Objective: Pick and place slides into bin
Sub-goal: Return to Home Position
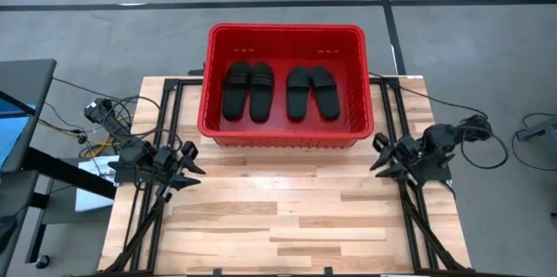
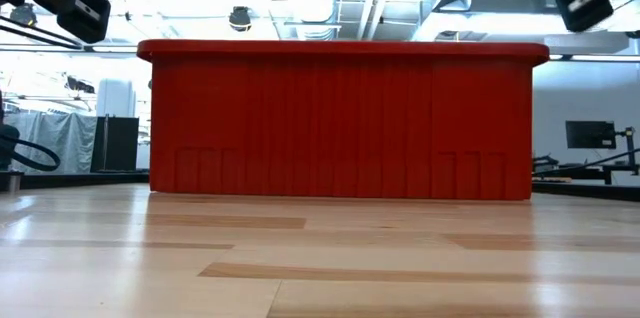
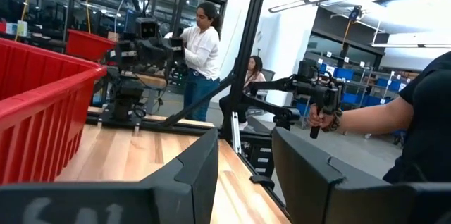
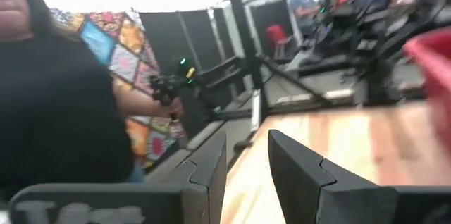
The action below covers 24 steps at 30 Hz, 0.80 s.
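Several black slides [image 1: 280, 91] lie flat on their soles side by side on the floor of the red bin [image 1: 211, 103], which stands at the table's far middle. The bin's near wall [image 2: 340, 123] fills the low view and hides the slides there. My left gripper [image 1: 193, 164] hovers at the table's left, near the bin's near left corner, open and empty; its fingers show in the left wrist view [image 3: 243, 175]. My right gripper [image 1: 379, 157] hovers at the table's right, near the bin's near right corner, open and empty, as the right wrist view [image 4: 246, 160] shows.
Bare wooden tabletop [image 1: 287, 216] spreads in front of the bin. Black frame rails [image 1: 157, 207] run along both sides of the table. People stand beyond the table in the left wrist view [image 3: 201, 48] and the right wrist view [image 4: 63, 97].
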Motion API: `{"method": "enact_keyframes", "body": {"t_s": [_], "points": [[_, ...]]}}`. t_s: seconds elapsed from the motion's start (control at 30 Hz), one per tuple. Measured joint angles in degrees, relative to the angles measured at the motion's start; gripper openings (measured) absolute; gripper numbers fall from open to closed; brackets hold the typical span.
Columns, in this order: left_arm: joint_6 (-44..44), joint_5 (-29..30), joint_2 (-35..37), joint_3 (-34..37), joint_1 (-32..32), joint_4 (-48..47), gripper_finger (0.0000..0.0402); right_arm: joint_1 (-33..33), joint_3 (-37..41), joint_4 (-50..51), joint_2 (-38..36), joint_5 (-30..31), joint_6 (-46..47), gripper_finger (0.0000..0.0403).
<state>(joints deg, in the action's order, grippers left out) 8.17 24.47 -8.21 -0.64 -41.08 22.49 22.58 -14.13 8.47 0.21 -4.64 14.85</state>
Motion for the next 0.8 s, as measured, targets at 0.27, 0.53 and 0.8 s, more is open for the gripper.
{"method": "enact_keyframes", "body": {"t_s": [0.27,0.53,0.8], "points": [[0.1,-0.1,0.0,0.0,-0.1,-0.3,0.0125,5.4,7.2,-5.2,0.0,9.2,1.0,0.0098],[-0.3,0.8,0.0,0.0,-0.1,-0.5,0.0125,7.7,13.8,-12.1,0.9,20.1,0.0,0.0098],[-3.1,8.1,-0.1,0.0,-0.1,-0.9,0.0125,7.7,13.8,-12.4,1.5,29.7,-3.8,0.0098]]}}
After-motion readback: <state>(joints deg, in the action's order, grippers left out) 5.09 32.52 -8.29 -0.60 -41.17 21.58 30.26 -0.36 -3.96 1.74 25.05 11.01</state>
